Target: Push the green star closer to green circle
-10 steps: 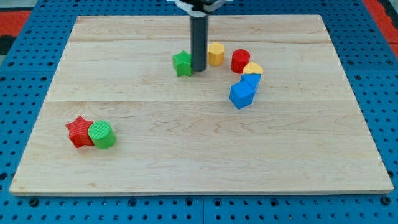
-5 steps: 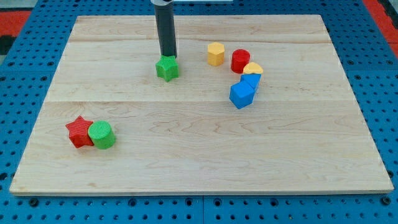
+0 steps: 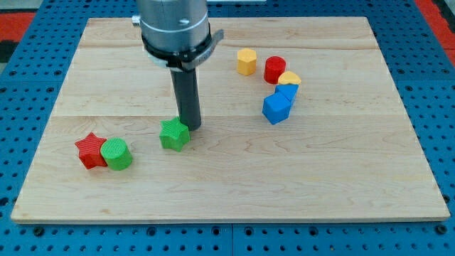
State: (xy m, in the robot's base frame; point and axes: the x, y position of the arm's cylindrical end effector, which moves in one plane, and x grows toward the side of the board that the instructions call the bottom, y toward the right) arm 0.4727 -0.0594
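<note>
The green star [image 3: 174, 135] lies on the wooden board [image 3: 227, 178], left of the middle. My tip [image 3: 191, 127] touches its upper right side. The green circle [image 3: 116, 154] stands near the board's lower left, a short gap to the left of the star and slightly lower. A red star [image 3: 90, 150] touches the circle's left side.
At the upper right is a cluster: a yellow hexagon [image 3: 247, 61], a red cylinder [image 3: 275, 70], a yellow block [image 3: 289, 78] and two blue blocks [image 3: 276, 108], [image 3: 288, 92]. The arm's grey body [image 3: 175, 28] hangs over the board's top left of centre.
My tip has pushed the green star down and to the left, from beside the yellow hexagon to a spot near the green circle. The other blocks have not moved.
</note>
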